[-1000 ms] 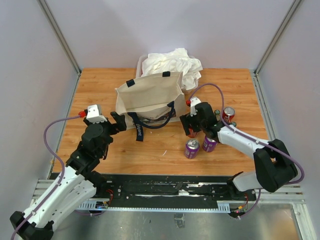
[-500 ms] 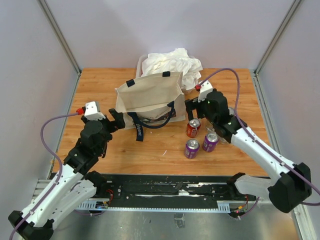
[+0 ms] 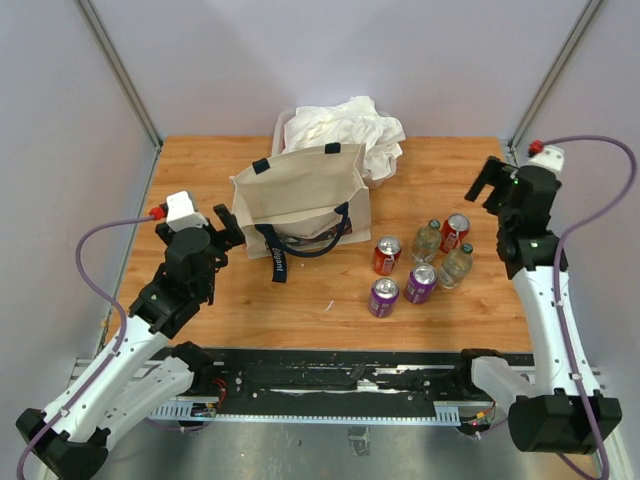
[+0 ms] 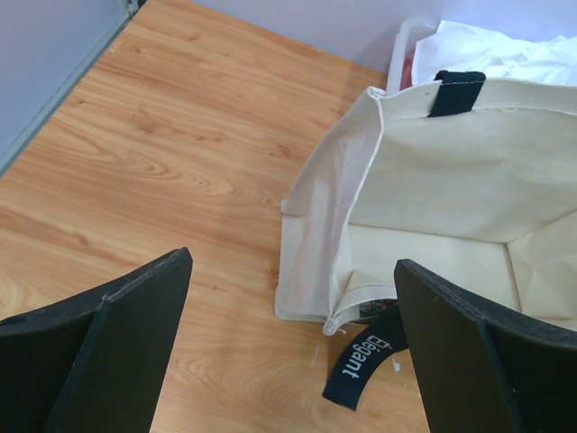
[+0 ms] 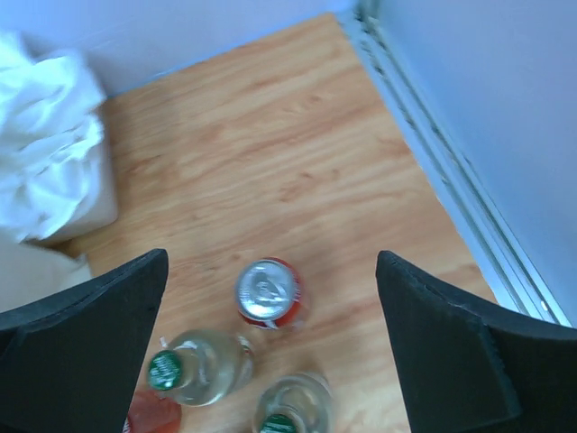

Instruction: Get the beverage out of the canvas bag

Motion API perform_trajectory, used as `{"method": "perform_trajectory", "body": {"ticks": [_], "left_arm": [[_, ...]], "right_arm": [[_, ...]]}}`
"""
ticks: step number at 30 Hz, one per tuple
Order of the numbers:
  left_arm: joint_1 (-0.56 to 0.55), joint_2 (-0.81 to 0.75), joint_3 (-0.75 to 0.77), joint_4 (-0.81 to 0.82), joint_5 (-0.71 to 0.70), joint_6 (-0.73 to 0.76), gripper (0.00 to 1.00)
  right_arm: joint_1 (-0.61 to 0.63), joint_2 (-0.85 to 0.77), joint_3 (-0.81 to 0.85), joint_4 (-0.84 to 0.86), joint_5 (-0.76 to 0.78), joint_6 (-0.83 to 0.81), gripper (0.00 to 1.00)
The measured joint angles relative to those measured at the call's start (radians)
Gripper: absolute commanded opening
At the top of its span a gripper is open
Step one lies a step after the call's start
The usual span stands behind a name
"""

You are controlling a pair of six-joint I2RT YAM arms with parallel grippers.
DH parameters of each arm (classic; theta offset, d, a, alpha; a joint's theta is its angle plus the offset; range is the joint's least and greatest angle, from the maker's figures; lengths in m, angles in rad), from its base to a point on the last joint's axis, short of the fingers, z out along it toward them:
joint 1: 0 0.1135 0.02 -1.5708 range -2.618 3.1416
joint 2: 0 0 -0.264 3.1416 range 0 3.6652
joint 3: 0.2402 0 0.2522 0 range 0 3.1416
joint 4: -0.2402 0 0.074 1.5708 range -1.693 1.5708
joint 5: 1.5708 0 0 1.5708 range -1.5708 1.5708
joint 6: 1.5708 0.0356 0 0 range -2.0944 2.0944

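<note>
Canvas bag (image 3: 300,190) is being shown open-mouthed, w/ cans & bottles (image 3: 387,256) standing just right of it. L gripper (image 4: 293,263) is being held wide open beside bag. R gripper (image 5: 272,257) is being held wide open too, empty, above the drinks.

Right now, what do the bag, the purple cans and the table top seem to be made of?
The bag: cream woven cloth, probably canvas, matte, with creased floppy walls. The purple cans: likely aluminium, with shiny silver tops. The table top: wood or wood-look laminate, smooth, with visible grain.
</note>
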Motion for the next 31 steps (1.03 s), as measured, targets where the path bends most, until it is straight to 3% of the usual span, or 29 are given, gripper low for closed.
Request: {"method": "perform_trajectory", "body": {"ticks": [7,18,31], "left_arm": [[0.0,-0.001,0.001,-0.01,-0.069,0.002,1.0],[0.0,-0.051,0.001,-0.017,-0.153,0.002,0.99],[0.0,-0.093,0.0,-0.016,-0.153,0.002,1.0]], "right_arm": [[-0.231,-0.054,-0.011,-0.197,0.027,0.159,0.98],[-0.242,-0.135,-0.026,-0.296,0.042,0.172,0.98],[-0.242,-0.162,-0.03,-0.314,0.073,0.152,0.98]]}}
